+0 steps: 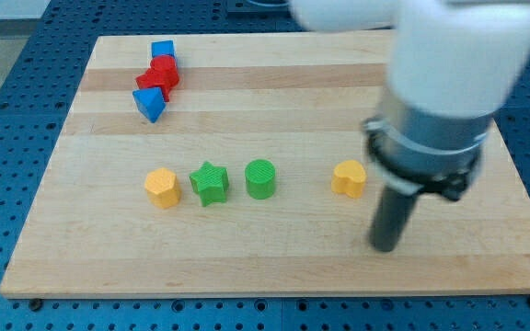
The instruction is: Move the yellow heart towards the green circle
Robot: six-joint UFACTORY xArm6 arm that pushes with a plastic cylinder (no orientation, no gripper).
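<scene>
The yellow heart (348, 177) lies on the wooden board at the view's right of centre. The green circle (260, 177) stands to its left, about a block's width and a half away. My tip (385, 246) rests on the board below and slightly right of the yellow heart, apart from it. The arm's white and grey body hangs over the board's upper right.
A green star (210, 182) and a yellow hexagon (162, 188) lie in a row left of the green circle. At the upper left a blue cube (162, 50), two red blocks (159, 75) and a blue triangle (150, 105) cluster together.
</scene>
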